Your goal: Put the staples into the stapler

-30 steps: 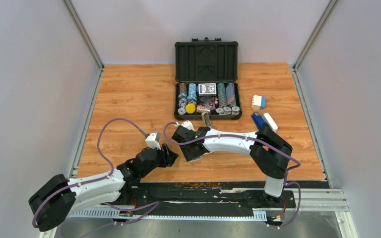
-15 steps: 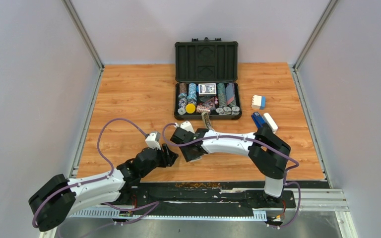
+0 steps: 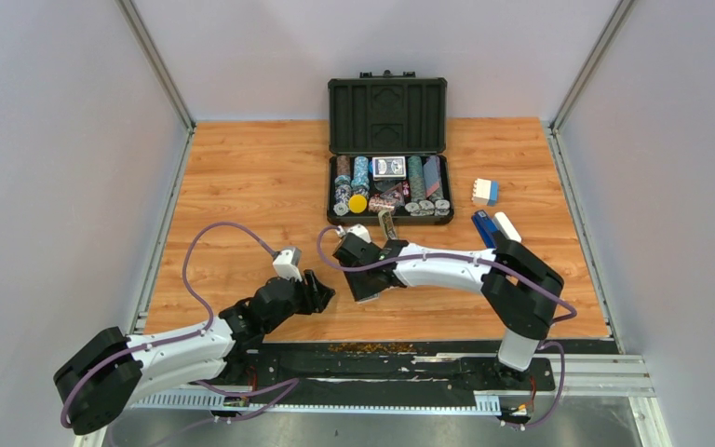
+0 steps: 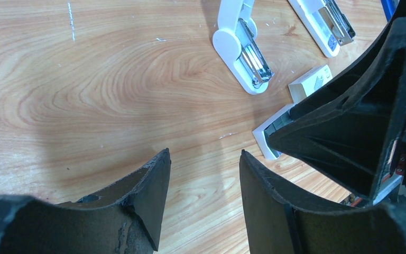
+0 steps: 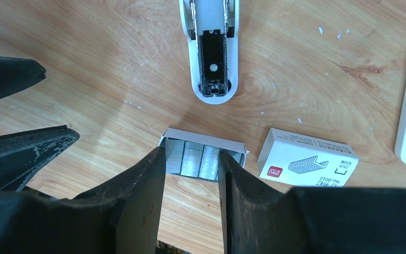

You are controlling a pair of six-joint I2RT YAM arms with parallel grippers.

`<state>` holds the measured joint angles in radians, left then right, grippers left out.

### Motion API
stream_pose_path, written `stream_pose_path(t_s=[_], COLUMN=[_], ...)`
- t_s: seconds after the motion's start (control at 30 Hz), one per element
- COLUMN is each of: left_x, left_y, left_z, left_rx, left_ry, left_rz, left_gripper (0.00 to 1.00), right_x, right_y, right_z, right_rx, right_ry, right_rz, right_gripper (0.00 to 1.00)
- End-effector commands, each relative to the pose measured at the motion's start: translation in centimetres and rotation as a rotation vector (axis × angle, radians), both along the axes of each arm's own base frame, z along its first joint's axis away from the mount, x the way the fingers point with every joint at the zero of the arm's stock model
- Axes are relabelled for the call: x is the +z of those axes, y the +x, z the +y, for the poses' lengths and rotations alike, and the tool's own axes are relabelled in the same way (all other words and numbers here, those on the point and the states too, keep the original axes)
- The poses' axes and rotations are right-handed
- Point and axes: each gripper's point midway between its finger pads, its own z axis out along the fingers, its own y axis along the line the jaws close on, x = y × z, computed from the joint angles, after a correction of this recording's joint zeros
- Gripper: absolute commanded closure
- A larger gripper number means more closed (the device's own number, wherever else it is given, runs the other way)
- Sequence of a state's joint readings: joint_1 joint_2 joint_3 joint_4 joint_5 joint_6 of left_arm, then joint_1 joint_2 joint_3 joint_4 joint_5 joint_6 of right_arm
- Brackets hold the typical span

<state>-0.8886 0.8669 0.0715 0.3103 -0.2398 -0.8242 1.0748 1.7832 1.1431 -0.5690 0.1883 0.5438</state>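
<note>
Staples [image 5: 203,161]: silvery strips packed side by side in a small white tray [image 5: 238,147], which lies flat on the worktop [image 5: 322,63].
Right claw [image 5: 192,153]: the jaws stand narrowly apart, astride some of the strips. One fingertip sits at the tray's end wall and the other over the strips. I cannot tell whether the pads already press on the metal.
Handling: the strips are probably very light and stiff along their length. They look brittle at the glued joints, so a hard squeeze or a bend could snap a strip. The smooth metal is likely to slip.
Where to hold: the long flat sides near mid-length look best, with a gentle pinch. Lifting straight up should leave the cardboard behind.
Left claw [image 4: 203,159]: it is roughly half open and empty. It hovers over bare wood near the tray and touches nothing.
Sleeve [image 5: 306,164]: the printed white cover lies just beside the tray, apart from it.
Stapler [image 5: 211,47]: it lies open just beyond the tray with its metal channel showing, ready to take a strip.
</note>
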Motion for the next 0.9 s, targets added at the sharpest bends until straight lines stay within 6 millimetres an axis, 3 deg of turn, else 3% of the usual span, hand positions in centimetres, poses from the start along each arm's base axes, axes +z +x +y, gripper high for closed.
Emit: stream_pose_path(t_s=[0.0, 0.17, 0.37, 0.53, 0.87], left_x=[0.6, 0.6, 0.6, 0.8, 1.0], left_y=[0.2, 0.2, 0.2, 0.2, -0.1], left_z=[-0.3, -0.5, -0.7, -1.1, -3.5], left_rx=[0.001, -0.006, -0.015, -0.038, -0.141], left_ry=[-0.021, -0.022, -0.023, -0.028, -0.043], left_rz=[-0.016, -0.017, -0.016, -0.021, -0.016], left_gripper=[0.41, 0.41, 0.40, 0.40, 0.40], right_x=[-0.6, 1.6, 2.7, 3.0, 1.9], right_y=[-1.4, -0.9, -0.3, -0.2, 0.0], right_z=[0.0, 0.5, -0.1, -0.1, -0.6], right_rx=[0.043, 0.065, 0.054, 0.064, 0.048], right_ry=[0.072, 0.143, 0.149, 0.147, 0.098], right_rz=[0.084, 0.048, 0.011, 0.006, 0.012], right_gripper=[0.75, 0.77, 0.79, 0.81, 0.74])
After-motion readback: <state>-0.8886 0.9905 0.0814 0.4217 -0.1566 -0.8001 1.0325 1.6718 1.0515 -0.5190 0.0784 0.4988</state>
